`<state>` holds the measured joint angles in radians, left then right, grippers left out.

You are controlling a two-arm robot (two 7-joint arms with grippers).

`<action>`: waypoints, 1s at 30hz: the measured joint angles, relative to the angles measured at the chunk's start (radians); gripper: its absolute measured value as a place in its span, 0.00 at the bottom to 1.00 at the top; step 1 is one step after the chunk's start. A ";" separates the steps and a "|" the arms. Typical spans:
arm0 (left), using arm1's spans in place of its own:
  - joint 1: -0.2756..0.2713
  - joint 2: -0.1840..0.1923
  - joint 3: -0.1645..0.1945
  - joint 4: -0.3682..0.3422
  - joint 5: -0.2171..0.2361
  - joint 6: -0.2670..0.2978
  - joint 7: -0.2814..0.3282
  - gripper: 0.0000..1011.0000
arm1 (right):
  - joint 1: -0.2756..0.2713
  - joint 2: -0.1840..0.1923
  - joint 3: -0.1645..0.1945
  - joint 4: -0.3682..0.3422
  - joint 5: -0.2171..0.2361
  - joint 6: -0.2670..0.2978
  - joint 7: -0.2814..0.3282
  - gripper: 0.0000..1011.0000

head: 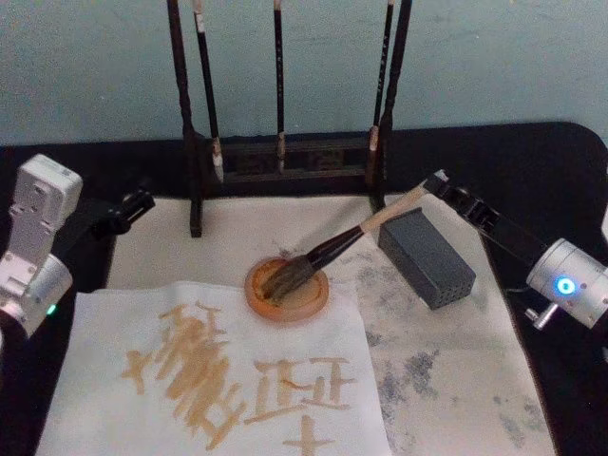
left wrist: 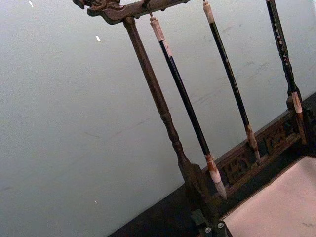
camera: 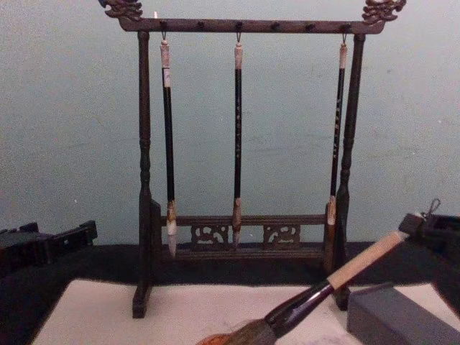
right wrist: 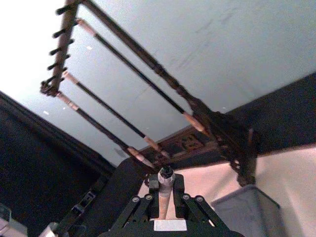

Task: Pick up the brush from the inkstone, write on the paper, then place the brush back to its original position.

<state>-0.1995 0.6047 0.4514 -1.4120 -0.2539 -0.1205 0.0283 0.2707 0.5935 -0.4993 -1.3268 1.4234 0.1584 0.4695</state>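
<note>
Right gripper [head: 443, 180] clamps the brush [head: 347, 242] by its handle end, bristles in the inkstone [head: 258, 302]; left gripper [head: 133, 204] sits aside, grip unclear

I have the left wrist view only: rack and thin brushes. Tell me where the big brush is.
Observer: Head view: the brush lies tilted, bristles in the inkstone.
Operator: Report what holds it.
Observer: The right hand grips the handle's end.
Operator: Place my left hand.
Observer: The left hand is left of the rack, by the paper's far left corner.
</note>
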 joint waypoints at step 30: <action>0.000 0.000 0.000 0.000 0.000 0.000 0.000 0.99 | -0.050 0.103 0.004 -0.302 -0.170 -0.052 -0.004 0.17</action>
<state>-0.1995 0.6047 0.4514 -1.4120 -0.2539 -0.1205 0.0283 0.2209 0.6961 -0.4952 -1.6289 1.2532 0.1063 0.4656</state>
